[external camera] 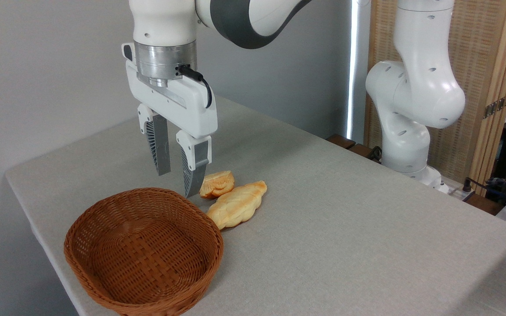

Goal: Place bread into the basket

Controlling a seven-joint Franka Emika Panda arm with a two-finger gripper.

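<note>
A grey cloth-covered surface point(345, 228) stands against a plain grey wall, with a wooden slatted screen at the right. The basket point(144, 252) sits near the front left edge, holding nothing. The bread point(236, 205) lies on the surface just beside the basket's right rim, a small bun point(218, 183) just behind it. The jaws point(177, 179) hang parted and holding nothing above the basket's far rim.

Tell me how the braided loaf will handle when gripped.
The bread looks stiff enough to lift whole. Its glossy crust may be slippery between the open gripper fingers. Its long, flattish shape lying on the table suggests it won't roll.
</note>
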